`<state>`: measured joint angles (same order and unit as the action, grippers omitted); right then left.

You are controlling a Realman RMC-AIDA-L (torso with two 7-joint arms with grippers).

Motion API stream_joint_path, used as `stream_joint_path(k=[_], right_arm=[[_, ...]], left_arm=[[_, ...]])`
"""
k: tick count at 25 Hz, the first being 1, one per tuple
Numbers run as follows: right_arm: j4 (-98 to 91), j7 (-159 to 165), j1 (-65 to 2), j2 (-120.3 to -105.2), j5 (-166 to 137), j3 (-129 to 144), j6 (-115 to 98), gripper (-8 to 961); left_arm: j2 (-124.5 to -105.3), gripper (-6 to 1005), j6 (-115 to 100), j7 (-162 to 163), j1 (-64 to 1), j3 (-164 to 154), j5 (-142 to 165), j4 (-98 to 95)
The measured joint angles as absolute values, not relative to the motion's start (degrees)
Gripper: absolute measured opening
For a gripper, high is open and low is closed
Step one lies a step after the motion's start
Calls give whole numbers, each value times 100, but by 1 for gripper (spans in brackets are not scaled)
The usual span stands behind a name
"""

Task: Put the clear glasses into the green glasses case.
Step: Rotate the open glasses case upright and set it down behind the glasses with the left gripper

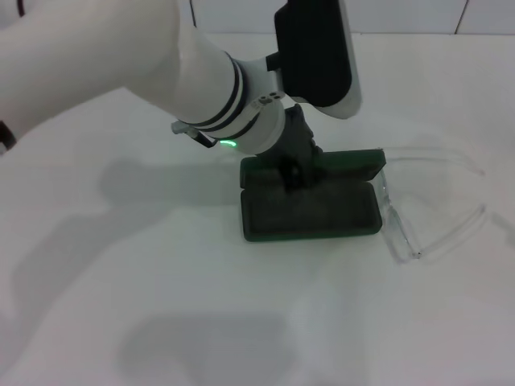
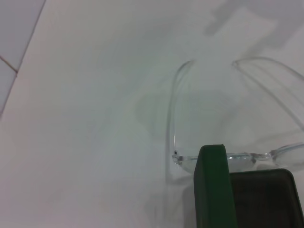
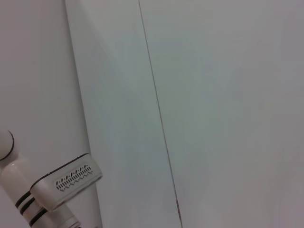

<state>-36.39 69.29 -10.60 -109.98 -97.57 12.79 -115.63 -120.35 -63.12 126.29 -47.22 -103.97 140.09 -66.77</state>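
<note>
Dark green rectangular hinged hard case (image 1: 310, 211) is open on the white table (image 1: 161, 305), grey lining up and nothing in it. Clear wraparound plastic glasses (image 1: 426, 211) lie on the table at the case's 3 o'clock, lens front touching or just beside its end, arms unfolded. So: opening done, pick and place both left. Left gripper (image 1: 294, 175) sits at the case's 12 o'clock edge by the lid; can't tell how its fingers stand or whether they touch it. Right gripper out of view.
</note>
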Motion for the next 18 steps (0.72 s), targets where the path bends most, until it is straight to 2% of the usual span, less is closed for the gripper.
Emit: stream_joint_path(k=[18], right_arm=[[-3585, 6789, -997, -11022, -9768, 1274, -11609, 678]], left_arm=[[-12040, 219, -5857, 12617, -4802, -10822, 13903, -6690]])
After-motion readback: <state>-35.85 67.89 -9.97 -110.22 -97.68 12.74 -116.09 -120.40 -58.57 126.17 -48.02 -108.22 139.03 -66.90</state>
